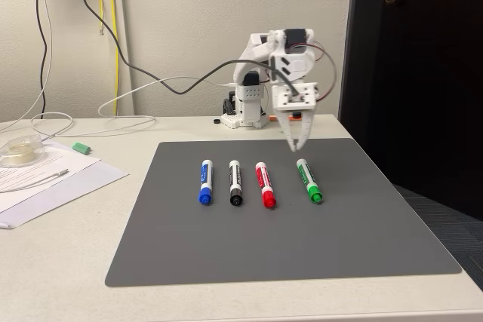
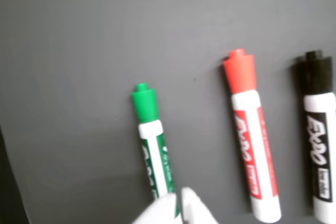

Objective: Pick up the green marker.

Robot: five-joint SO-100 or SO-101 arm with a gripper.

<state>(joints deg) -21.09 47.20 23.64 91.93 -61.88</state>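
Observation:
The green marker [image 1: 308, 180] lies flat on the grey mat [image 1: 287, 239], rightmost in a row of markers, its green cap toward the camera in the fixed view. My white gripper [image 1: 294, 146] points down just above and behind the marker's far end, without touching it. Its fingertips come together almost to a point, with nothing between them. In the wrist view the green marker [image 2: 152, 145] runs up from the bottom edge, cap uppermost, and my gripper [image 2: 178, 211] sits over the lower part of its barrel, hiding the white end.
Red [image 1: 265, 184], black [image 1: 235, 182] and blue [image 1: 205, 181] markers lie parallel to the left of the green one. Off the mat at the left are papers [image 1: 45, 179], a tape roll [image 1: 21, 150] and a small green piece [image 1: 81, 147]. Cables trail behind the arm's base.

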